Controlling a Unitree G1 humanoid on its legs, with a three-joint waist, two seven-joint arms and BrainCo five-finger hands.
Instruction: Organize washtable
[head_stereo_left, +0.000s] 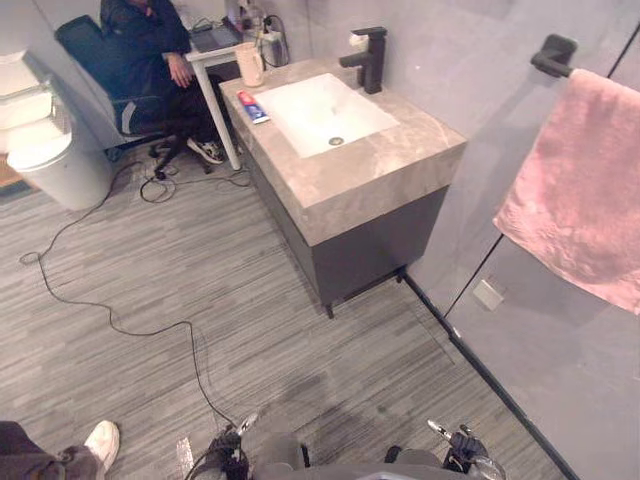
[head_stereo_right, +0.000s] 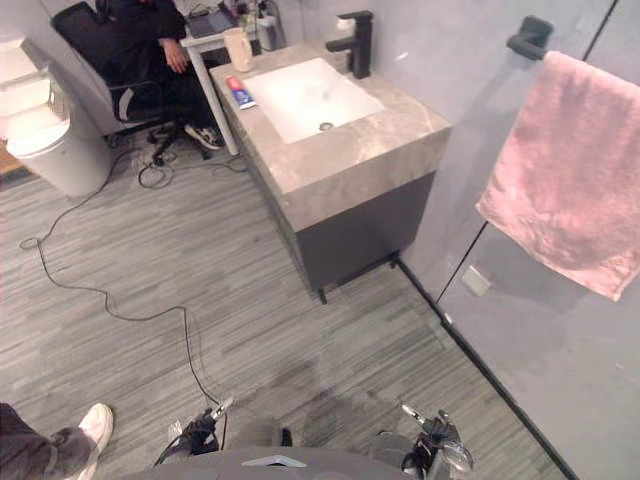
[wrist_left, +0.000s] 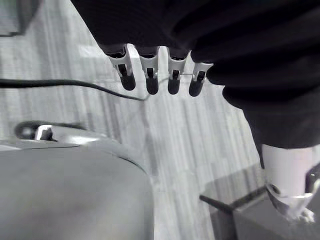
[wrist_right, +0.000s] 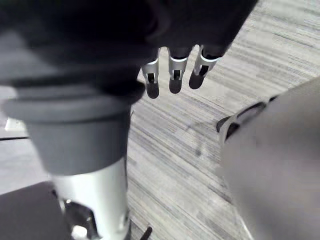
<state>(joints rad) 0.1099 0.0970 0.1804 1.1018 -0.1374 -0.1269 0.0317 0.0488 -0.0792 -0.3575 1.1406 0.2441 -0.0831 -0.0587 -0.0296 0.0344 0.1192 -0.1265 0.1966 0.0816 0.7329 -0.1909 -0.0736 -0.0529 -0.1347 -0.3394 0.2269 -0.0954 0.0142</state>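
While the left hand (wrist_left: 150, 75) and right hand (wrist_right: 172, 75) hang with straight, empty fingers, the boxy washtable (head_stereo_left: 370, 175) has a smooth stone top, white sink (head_stereo_left: 320, 115), cup (head_stereo_left: 249, 63) and flat tube (head_stereo_left: 252, 106).

the left hand (wrist_left: 173, 75) hangs above the floor (wrist_left: 200, 145), its dark ribbed cover (wrist_left: 215, 35) nearest the camera. the silver fingers (wrist_left: 126, 75) reach out from under the cover in a straight, even row, dark tips side by side, closing on nothing and touching nothing. the thumb (wrist_left: 287, 175) stands well apart from them, pale and straight. past the fingertips lies grey plank flooring with fine streaks. just beside the thumb sits a dark shape (wrist_left: 260, 222), too cut off to identify.
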